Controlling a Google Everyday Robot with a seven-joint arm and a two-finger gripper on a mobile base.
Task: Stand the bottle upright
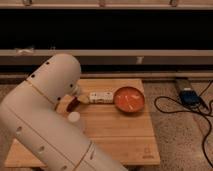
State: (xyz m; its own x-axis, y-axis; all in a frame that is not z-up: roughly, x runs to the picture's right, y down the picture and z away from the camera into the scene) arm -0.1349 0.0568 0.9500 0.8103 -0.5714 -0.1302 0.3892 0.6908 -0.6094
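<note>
The bottle (101, 97) is whitish with faint label marks and lies on its side on the wooden table (115, 132), its length running left to right, just left of the orange bowl. My gripper (80, 98) is low over the table at the bottle's left end and mostly hidden behind my own big white arm (50, 110). I cannot tell whether it touches the bottle.
An orange bowl (129, 99) stands right of the bottle, nearly touching it. A dark red oblong thing (72, 104) and a white cup (74, 117) sit by my arm. Black cables and a power brick (188, 95) lie on the floor to the right.
</note>
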